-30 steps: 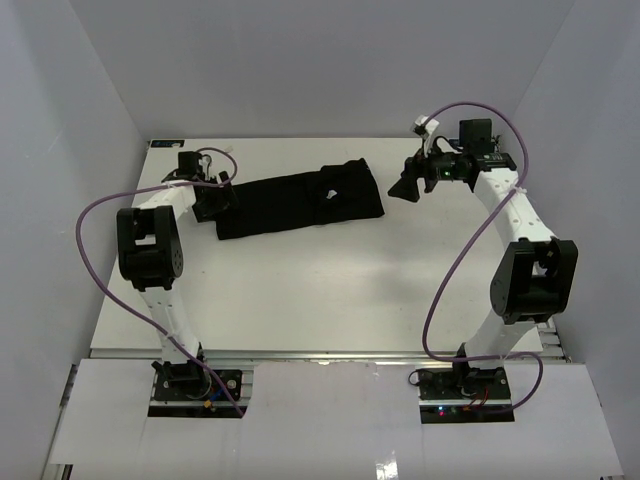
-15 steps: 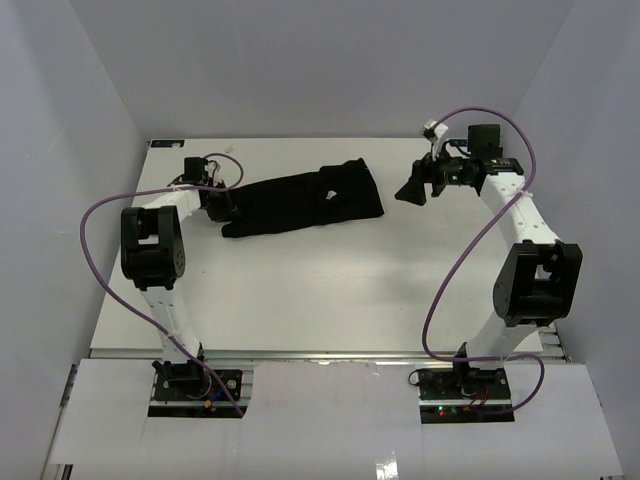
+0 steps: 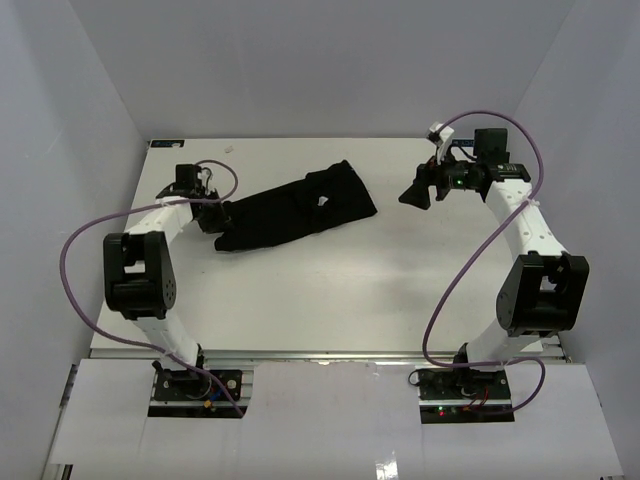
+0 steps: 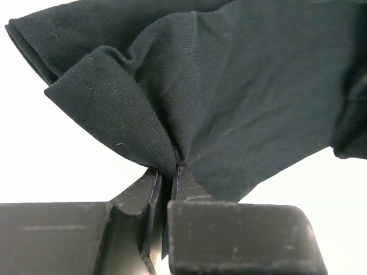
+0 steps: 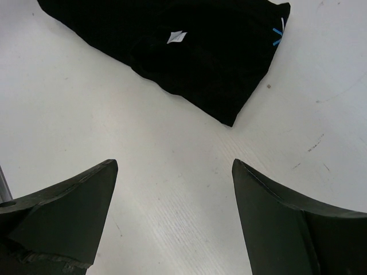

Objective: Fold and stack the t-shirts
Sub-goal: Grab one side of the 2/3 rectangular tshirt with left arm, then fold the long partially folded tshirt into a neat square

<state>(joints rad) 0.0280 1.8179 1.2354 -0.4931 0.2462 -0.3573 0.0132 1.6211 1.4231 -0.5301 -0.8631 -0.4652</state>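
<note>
Your left gripper (image 4: 172, 172) pinches a bunched hem of the black t-shirt (image 3: 295, 208), its 2 fingers closed so tightly that only folded cloth shows between them. The garment lies as a long, partly folded band on the far half of the table (image 3: 330, 290), running from 8 o'clock at the clamped end to 2 o'clock at the free end. The pinch looks meant to give you a firm handle on 1 end for dragging or lifting the band into its next fold. Your right gripper (image 5: 175, 166) hangs above bare table at the shirt's 3 o'clock, apart from it, jaws spread wide and holding nothing. From there it seems placed to take the free end. 1 small white neck tag (image 5: 176, 36) shows on the cloth, and a tiny blue logo (image 5: 278, 33) marks the corner toward the right arm. Neither carries writing you can read at this size.
</note>
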